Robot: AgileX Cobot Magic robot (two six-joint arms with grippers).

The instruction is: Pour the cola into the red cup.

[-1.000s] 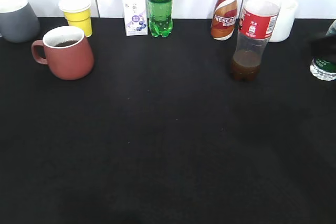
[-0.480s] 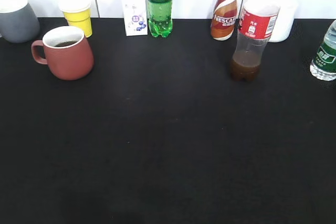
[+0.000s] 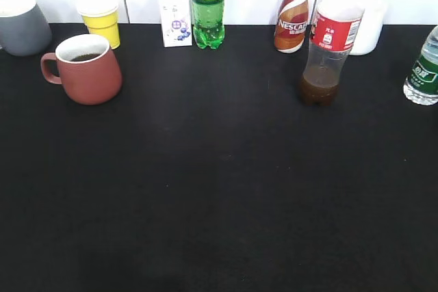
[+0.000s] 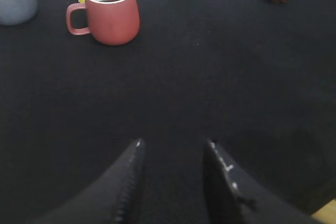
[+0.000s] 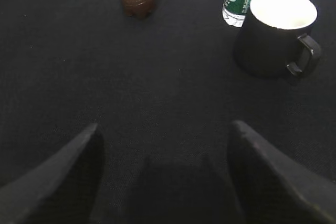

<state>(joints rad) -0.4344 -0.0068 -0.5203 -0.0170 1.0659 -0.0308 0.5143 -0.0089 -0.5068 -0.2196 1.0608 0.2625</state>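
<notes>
The right gripper (image 5: 163, 145) hangs high over bare cloth with its jaws spread wide and nothing between them, and the left gripper (image 4: 173, 153) sits the same way, parted more narrowly and empty. A second ago a dark blur of the right arm crossed the far right edge of the exterior view, in front of the green-labelled water bottle (image 3: 423, 68); now that edge is free and neither arm shows there at all. So the arm has pulled clear, which reads as the close of the job: the cola (image 3: 330, 39) stands upright on the black table (image 3: 219, 189), only a little dark liquid left at its base, well apart from the red cup (image 3: 87, 69), which holds dark liquid inside
</notes>
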